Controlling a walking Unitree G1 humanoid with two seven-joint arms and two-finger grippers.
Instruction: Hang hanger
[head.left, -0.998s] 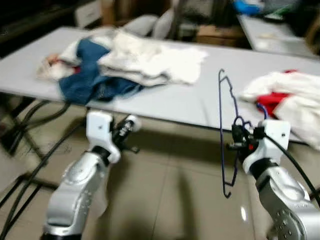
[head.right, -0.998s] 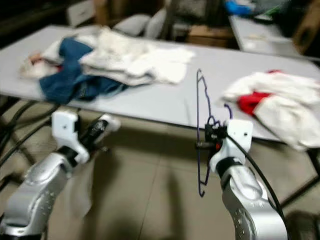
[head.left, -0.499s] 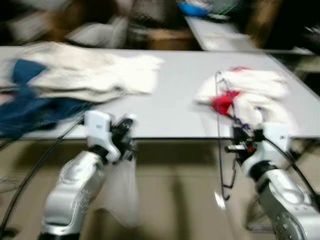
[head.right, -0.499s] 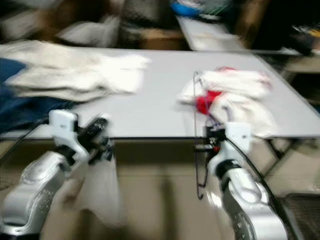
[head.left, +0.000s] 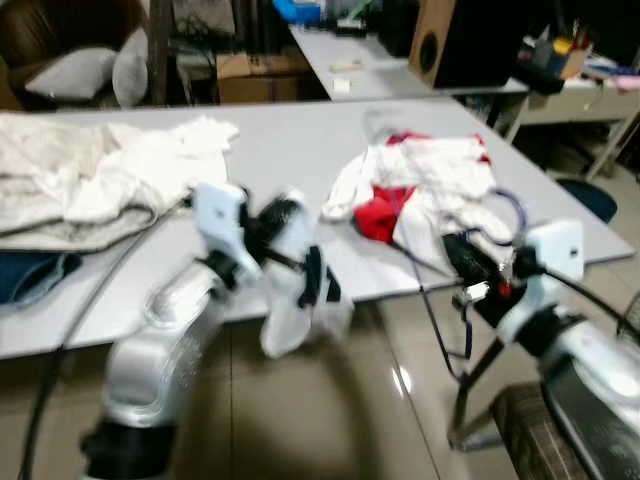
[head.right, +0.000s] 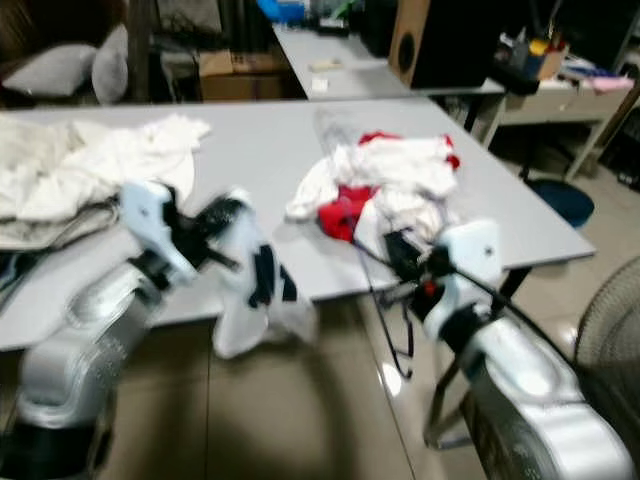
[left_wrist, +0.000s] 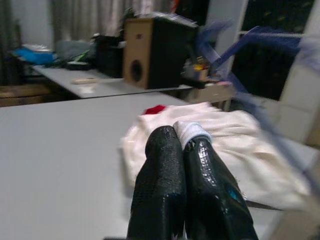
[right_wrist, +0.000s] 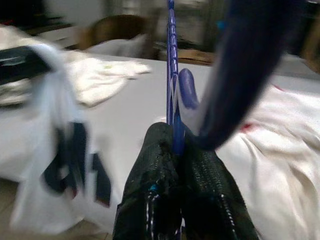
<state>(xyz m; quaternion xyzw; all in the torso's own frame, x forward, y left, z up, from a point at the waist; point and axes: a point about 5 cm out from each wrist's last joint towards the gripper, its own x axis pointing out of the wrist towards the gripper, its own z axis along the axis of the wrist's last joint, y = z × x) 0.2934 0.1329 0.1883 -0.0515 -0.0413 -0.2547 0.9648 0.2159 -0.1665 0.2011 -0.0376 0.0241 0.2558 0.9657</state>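
Progress: I judge the task midway. I have the hanger (right_wrist: 172, 75) in my grip, but the white cloth in my left gripper is not on it yet, so the hanging itself is not yet done.

Hanger: a thin blue wire one, clamped in my right gripper (head.left: 478, 277) just beside the near edge of the worktop (head.left: 290, 150), its frame dangling below the edge toward the floor. The pictures are blurred, so its exact tilt is hard to read.

Right fingers: my right fingers (right_wrist: 155, 170) are clenched on the hanger's wire, which passes between them with no gap I can see.

Left fingers: my left fingers (left_wrist: 162, 170) are pressed together on a white cloth (head.left: 295, 290) with dark markings; a fold of white shows between the tips, and the rest hangs down in front of the worktop edge from my left gripper (head.left: 285, 235).

Worktop: a red and white garment (head.left: 430, 185) lies just beyond my right gripper; a white pile (head.left: 110, 185) lies well apart, to the left.

Left to do: bring the hanger to the white cloth in my left gripper and put the cloth on it.
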